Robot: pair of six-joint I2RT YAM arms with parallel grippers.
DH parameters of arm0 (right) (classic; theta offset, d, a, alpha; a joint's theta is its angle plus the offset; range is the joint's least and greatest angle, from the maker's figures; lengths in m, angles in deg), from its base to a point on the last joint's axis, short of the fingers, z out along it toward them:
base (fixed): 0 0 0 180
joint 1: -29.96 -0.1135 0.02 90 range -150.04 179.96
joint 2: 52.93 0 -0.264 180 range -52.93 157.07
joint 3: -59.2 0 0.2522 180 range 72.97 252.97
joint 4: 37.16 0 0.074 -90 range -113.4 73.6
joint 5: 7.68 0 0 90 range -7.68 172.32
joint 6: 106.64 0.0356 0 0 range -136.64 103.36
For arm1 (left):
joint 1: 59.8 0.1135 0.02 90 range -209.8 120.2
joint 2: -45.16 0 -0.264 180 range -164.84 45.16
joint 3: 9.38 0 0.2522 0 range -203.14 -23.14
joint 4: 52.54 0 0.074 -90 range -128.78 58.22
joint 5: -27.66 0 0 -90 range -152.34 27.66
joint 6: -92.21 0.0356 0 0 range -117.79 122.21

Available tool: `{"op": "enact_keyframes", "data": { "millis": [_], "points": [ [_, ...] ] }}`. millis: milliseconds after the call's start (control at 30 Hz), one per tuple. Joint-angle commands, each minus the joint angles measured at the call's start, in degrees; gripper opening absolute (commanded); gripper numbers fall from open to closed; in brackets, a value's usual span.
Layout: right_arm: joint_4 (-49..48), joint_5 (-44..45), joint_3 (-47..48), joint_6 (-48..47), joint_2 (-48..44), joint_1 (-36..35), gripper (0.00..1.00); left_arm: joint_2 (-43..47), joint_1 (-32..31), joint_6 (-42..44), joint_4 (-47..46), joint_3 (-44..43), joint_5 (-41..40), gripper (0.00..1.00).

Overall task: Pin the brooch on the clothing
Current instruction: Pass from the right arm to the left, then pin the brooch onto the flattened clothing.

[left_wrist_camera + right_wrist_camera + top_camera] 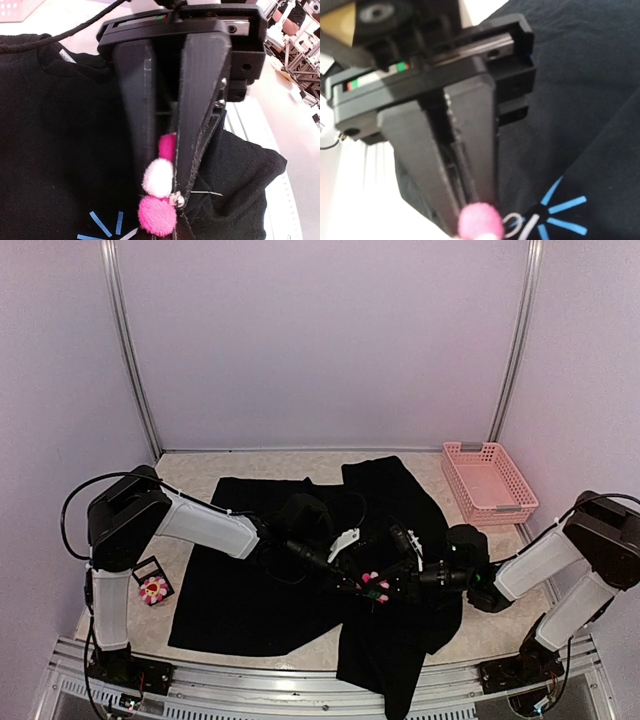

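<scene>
Where the two arms meet over the middle of the table [260, 464], the small plush flower brooch [374, 580] with pink and white petals sits between the left tool [350, 573] and the right tool [398, 585], over the chest of the large black T-shirt [240, 590]. Only the left wrist view shows a thin metal pin [207, 192] jutting sideways from the brooch, with the left tool closed narrow on the petals. The right wrist view alone shows a small silver loop [512, 222] beside a pink petal at the right tool's tips, near the light-blue starburst mark [562, 210]. From above, the T-shirt's sleeve spills over the near edge, and bare table lies behind it. A pink plastic basket [489, 483] stands far right, and a second flower brooch on a black card [153, 588] lies near the left edge. Both are well apart from the tools.
</scene>
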Motion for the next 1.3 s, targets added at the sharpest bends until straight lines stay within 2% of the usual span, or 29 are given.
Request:
{"op": "enact_keyframes", "data": {
  "millis": [0, 200, 333, 567, 733, 1033, 1100, 1267],
  "points": [
    [2.59, 2.03, 0.68, 1.03, -3.41, -0.67, 0.2, -0.46, -0.5, 0.56, -0.3, -2.12, -0.52, 0.0],
    [11.27, 7.22, -1.5, 0.29, -13.09, -0.59, 0.48, 0.27, -0.37, 1.04, 1.21, -1.92, -0.93, 0.0],
    [16.17, 10.64, -3.99, 2.99, -17.68, -0.85, 0.57, 0.2, -0.36, 1.0, 2.08, -2.34, -0.92, 0.0],
    [19.91, 15.96, -6.36, 4.86, -20.06, -6.66, 0.58, 1.28, -0.24, 1.04, 4.22, -1.79, -1.47, 0.0],
    [17.95, 16.82, -8.08, 4.72, -19.23, -10.17, 0.57, 1.47, 0.12, 0.62, 4.61, -1.63, -1.28, 0.0],
    [15.69, 20.69, -4.81, -0.84, -9.87, -10.43, 0.47, 1.84, 0.21, 0.73, 5.22, -1.72, -0.04, 0.0],
    [15.37, 20.38, -3.32, -1.38, -7.53, -10.41, 0.39, 1.78, 0.29, 0.65, 5.4, -1.72, 0.14, 0.0],
    [13.62, 18.94, -1.84, -0.38, -6.05, -10.39, 0.06, 1.77, 0.3, 0.9, 5.52, -1.48, 0.43, 0.0]
  ]
}}
